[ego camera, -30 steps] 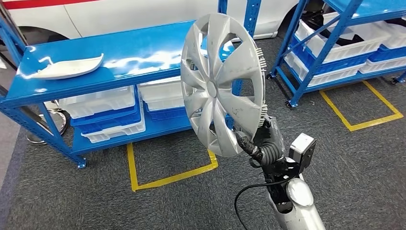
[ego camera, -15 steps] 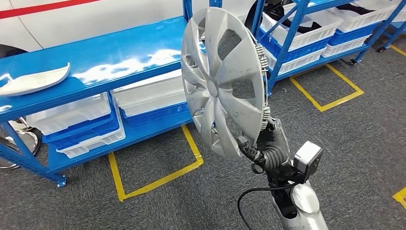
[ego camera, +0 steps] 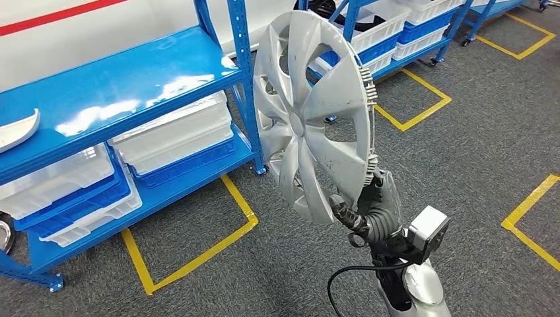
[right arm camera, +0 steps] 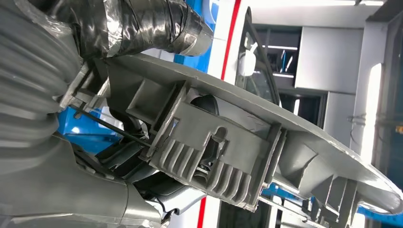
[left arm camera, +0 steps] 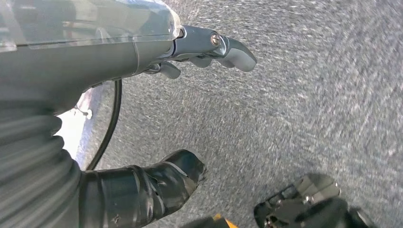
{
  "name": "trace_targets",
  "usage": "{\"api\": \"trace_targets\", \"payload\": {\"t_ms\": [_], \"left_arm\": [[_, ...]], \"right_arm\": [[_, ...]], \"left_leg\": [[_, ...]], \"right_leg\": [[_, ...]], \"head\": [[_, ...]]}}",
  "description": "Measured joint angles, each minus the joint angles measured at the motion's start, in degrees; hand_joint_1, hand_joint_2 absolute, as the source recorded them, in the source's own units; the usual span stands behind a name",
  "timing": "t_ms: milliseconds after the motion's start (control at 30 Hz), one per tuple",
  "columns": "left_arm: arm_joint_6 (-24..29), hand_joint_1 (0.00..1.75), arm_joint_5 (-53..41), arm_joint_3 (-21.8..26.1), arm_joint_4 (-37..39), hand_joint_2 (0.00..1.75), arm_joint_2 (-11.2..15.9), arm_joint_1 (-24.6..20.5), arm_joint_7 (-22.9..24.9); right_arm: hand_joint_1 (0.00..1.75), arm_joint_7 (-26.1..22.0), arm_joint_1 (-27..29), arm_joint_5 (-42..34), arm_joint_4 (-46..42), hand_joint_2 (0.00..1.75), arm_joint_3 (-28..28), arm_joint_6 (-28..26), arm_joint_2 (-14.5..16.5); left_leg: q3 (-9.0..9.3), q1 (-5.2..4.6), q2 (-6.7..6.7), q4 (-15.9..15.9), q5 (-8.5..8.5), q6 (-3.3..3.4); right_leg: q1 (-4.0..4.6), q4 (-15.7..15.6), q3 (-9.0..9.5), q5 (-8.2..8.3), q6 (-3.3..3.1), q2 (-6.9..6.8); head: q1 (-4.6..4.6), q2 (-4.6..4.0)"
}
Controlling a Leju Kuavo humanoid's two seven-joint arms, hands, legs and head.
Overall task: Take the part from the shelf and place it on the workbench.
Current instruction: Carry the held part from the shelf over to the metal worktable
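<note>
A silver wheel cover stands upright on its edge in mid-air in the head view. My right hand grips its lower rim from below. The right wrist view looks along the cover's ribbed grey back, with my right hand clamped on its rim. In the left wrist view my left hand hangs over grey carpet, its fingers apart and holding nothing. The blue shelf lies off to the left, beyond the cover.
White and blue bins fill the shelf's lower level. A white curved part lies at the shelf's left end. More blue racks with bins stand behind. Yellow tape lines mark the grey carpet.
The whole view has swung to the right: the shelf and racks have slid left and up in the picture. The wheel cover stays in my right hand at the same place.
</note>
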Motion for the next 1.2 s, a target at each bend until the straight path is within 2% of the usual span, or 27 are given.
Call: {"api": "trace_targets", "payload": {"t_ms": [67,133,167,200,233,267,300,333,367,400,433,500,567,633,667,700,733,767,800,833,867,933,1000,1033,1100,1133,1200], "left_arm": [[-0.14,0.00,-0.24,-0.01,0.00,1.75,-0.04,-0.10,0.30],[-0.22,0.00,-0.32,0.00,0.01,1.75,-0.05,-0.01,0.40],[-0.27,0.00,-0.34,0.01,0.01,1.75,-0.05,0.09,0.43],[-0.30,0.00,-0.37,0.00,0.01,1.75,-0.06,0.18,0.48],[-0.31,0.00,-0.40,0.00,0.01,1.75,-0.07,0.22,0.52],[-0.30,0.00,-0.44,0.00,0.01,1.75,-0.07,0.21,0.56],[-0.30,0.00,-0.46,0.00,0.00,1.75,-0.05,0.18,0.60],[-0.29,0.00,-0.48,0.01,0.00,1.75,-0.02,0.17,0.62],[-0.28,0.00,-0.48,0.01,0.00,1.75,0.02,0.16,0.63],[-0.27,0.00,-0.48,0.01,0.00,1.75,0.05,0.09,0.63],[-0.26,0.00,-0.48,0.00,0.00,1.75,0.08,0.02,0.65],[-0.23,0.00,-0.51,0.00,0.00,1.75,0.05,-0.18,0.69],[-0.21,0.00,-0.54,0.01,0.00,1.75,0.00,-0.25,0.74],[-0.19,0.00,-0.57,0.01,0.00,1.75,-0.04,-0.22,0.79],[-0.19,0.00,-0.63,0.01,0.01,1.75,-0.04,-0.14,0.84],[-0.19,0.00,-0.73,0.01,0.01,1.75,-0.05,-0.08,0.89],[-0.20,0.00,-0.84,0.00,0.01,1.75,-0.08,-0.05,0.94],[-0.22,0.00,-0.97,-0.01,0.01,1.75,-0.13,-0.08,0.99],[-0.25,0.00,-1.09,-0.03,0.00,1.75,-0.20,-0.14,1.05],[-0.27,0.00,-1.23,-0.05,0.00,1.75,-0.25,-0.21,1.14],[-0.29,0.00,-1.36,-0.07,0.00,1.75,-0.29,-0.28,1.28],[-0.34,0.00,-1.57,-0.15,0.00,1.75,-0.31,-0.44,1.61],[-0.40,0.00,-1.69,-0.29,0.00,1.75,-0.34,-0.68,1.96],[-0.40,0.00,-1.73,-0.36,0.00,1.75,-0.34,-0.84,2.08],[-0.34,0.00,-1.76,-0.41,0.00,1.75,-0.36,-1.11,2.17],[-0.31,0.00,-1.74,-0.41,0.00,1.75,-0.35,-1.16,2.17],[-0.28,0.00,-1.69,-0.41,0.01,1.75,-0.35,-1.01,2.18]], "right_arm": [[1.75,-0.11,0.47,0.08,-0.58,1.75,0.00,-0.07,-0.10],[1.75,-0.20,0.74,0.10,-0.90,1.75,0.00,-0.07,-0.19],[1.75,-0.24,0.91,0.10,-0.97,1.75,0.00,-0.07,-0.20],[1.75,-0.26,1.15,0.12,-1.00,1.75,0.00,-0.07,-0.22],[1.75,-0.27,1.45,0.14,-1.05,1.75,0.00,-0.06,-0.25],[1.75,-0.27,1.75,0.16,-1.14,1.75,0.00,-0.05,-0.28],[1.75,-0.28,2.00,0.22,-1.26,1.75,0.00,-0.05,-0.32],[1.75,-0.31,2.15,0.26,-1.38,1.75,0.00,-0.05,-0.34],[1.75,-0.35,2.21,0.30,-1.49,1.75,0.00,-0.06,-0.36],[1.75,-0.41,2.26,0.32,-1.62,1.75,0.00,-0.07,-0.37],[1.75,-0.47,2.33,0.33,-1.73,1.75,0.00,-0.08,-0.38],[1.75,-0.55,2.59,0.34,-1.95,1.75,0.00,-0.09,-0.46],[1.75,-0.59,2.76,0.34,-2.15,1.75,0.00,-0.09,-0.60],[1.75,-0.66,2.80,0.34,-2.31,1.75,0.00,-0.09,-0.69],[1.75,-0.71,2.85,0.34,-2.32,1.75,0.00,-0.08,-0.72],[1.75,-0.74,2.96,0.35,-2.32,1.75,0.00,-0.09,-0.73],[1.75,-0.76,3.10,0.36,-2.33,1.75,0.00,-0.12,-0.75],[1.75,-0.78,3.25,0.38,-2.36,1.75,0.00,-0.19,-0.79],[1.75,-0.81,3.40,0.39,-2.39,1.75,0.00,-0.27,-0.82],[1.75,-0.88,3.51,0.42,-2.48,1.75,0.00,-0.34,-0.86],[1.75,-0.96,3.62,0.45,-2.63,1.75,0.00,-0.40,-0.89],[1.75,-1.15,3.91,0.51,-3.07,1.75,-0.01,-0.42,-0.96],[1.75,-1.27,4.26,0.52,-3.62,1.75,-0.02,-0.37,-1.02],[1.75,-1.30,4.40,0.51,-3.90,1.75,-0.02,-0.34,-1.05],[1.75,-1.35,4.53,0.46,-4.31,1.75,-0.02,-0.26,-1.10],[1.75,-1.39,4.53,0.39,-4.40,1.75,-0.02,-0.22,-1.13],[1.75,-1.45,4.55,0.19,-4.46,1.75,-0.02,-0.07,-1.14]], "left_leg": [[-1.04,0.28,-2.10,2.63,-2.14,-0.47],[-4.15,0.34,-4.77,9.60,-5.94,-0.51],[-5.84,0.33,-5.28,13.24,-7.34,-0.45],[-6.95,0.30,-5.52,15.53,-7.76,-0.34],[-7.11,0.29,-5.64,15.71,-7.05,-0.16],[-6.28,0.26,-5.87,13.77,-5.40,0.11],[-4.66,0.22,-6.63,10.17,-3.23,0.46],[-2.97,0.21,-8.06,6.40,-1.60,0.82],[-1.60,0.21,-9.34,3.21,-0.51,1.07],[-0.76,0.15,-10.34,1.28,-0.09,1.23],[-0.47,0.07,-10.69,0.59,-0.20,1.32],[-0.14,0.11,-9.45,-0.19,0.29,1.61],[0.09,0.37,-7.94,-1.17,0.99,2.16],[0.09,0.39,-6.37,-1.58,1.28,2.50],[0.03,0.37,-5.54,-1.55,1.27,2.53],[-0.01,0.37,-4.72,-1.53,1.23,2.51],[-0.03,0.40,-3.93,-1.49,1.16,2.44],[-0.04,0.47,-3.20,-1.43,1.06,2.30],[0.00,0.56,-2.59,-1.33,0.92,2.09],[0.02,0.57,-2.04,-1.16,0.69,1.74],[0.03,0.50,-1.56,-0.88,0.42,1.33],[0.12,0.27,-0.59,-0.53,0.01,0.52],[0.29,0.37,0.22,-0.48,-0.28,-0.12],[0.23,0.55,-0.31,-0.11,-0.76,-0.41],[-1.32,0.81,-2.80,3.57,-3.29,-0.69],[-2.82,0.83,-4.20,6.96,-5.05,-0.68],[-6.57,0.78,-5.39,14.45,-7.65,-0.55]], "right_leg": [[-0.18,-0.41,0.02,0.40,-0.86,1.07],[-0.09,-0.49,-0.11,0.65,-1.43,2.20],[0.04,-0.45,-0.20,0.73,-1.59,2.89],[0.20,-0.39,-0.27,0.78,-1.67,3.65],[0.34,-0.31,-0.31,0.82,-1.71,4.40],[0.45,-0.21,-0.33,0.83,-1.73,5.17],[0.50,-0.11,-0.34,0.84,-1.72,5.92],[0.58,0.00,-0.41,0.89,-1.62,6.60],[0.56,0.13,-0.54,0.97,-1.47,7.24],[0.44,0.18,-0.75,1.11,-1.20,7.85],[0.30,0.13,-0.98,1.32,-0.83,8.46],[0.08,-0.04,-1.30,1.67,-0.11,9.33],[0.31,1.79,-2.30,0.20,0.40,7.13],[0.27,7.61,-4.92,-3.39,0.89,3.79],[0.04,11.05,-6.44,-4.99,1.19,3.04],[-0.25,13.53,-7.50,-5.80,1.51,2.65],[-0.57,14.16,-7.66,-5.55,1.81,2.37],[-0.89,12.72,-6.77,-4.38,2.09,2.02],[-1.13,9.70,-5.05,-2.67,2.32,1.49],[-1.12,5.86,-2.93,-1.34,2.49,0.27],[-0.99,2.68,-1.28,-0.40,2.38,-0.63],[-0.48,-0.13,-0.04,-0.18,1.76,-1.41],[-0.36,-0.15,-0.26,-0.07,0.86,-0.08],[-0.41,-0.24,-0.22,0.00,0.44,0.49],[-0.51,-0.48,-0.06,0.17,-0.39,1.48],[-0.42,-0.48,-0.05,0.17,-0.66,1.96],[-0.16,-0.40,-0.05,0.17,-0.98,3.37]], "head": [[-0.01,0.00],[-0.02,0.00],[-0.01,0.00],[-0.01,0.00],[-0.01,0.00],[-0.01,0.00],[-0.01,0.00],[0.01,0.00],[0.01,0.00],[0.03,0.00],[0.01,0.00],[0.01,0.00],[0.16,0.00],[0.33,0.00],[0.36,0.00],[0.36,0.00],[0.36,0.00],[0.36,0.00],[0.37,0.00],[0.38,0.00],[0.37,0.00],[0.31,0.00],[0.25,0.00],[0.25,0.00],[0.23,0.00],[0.23,0.00],[0.22,0.00]]}}
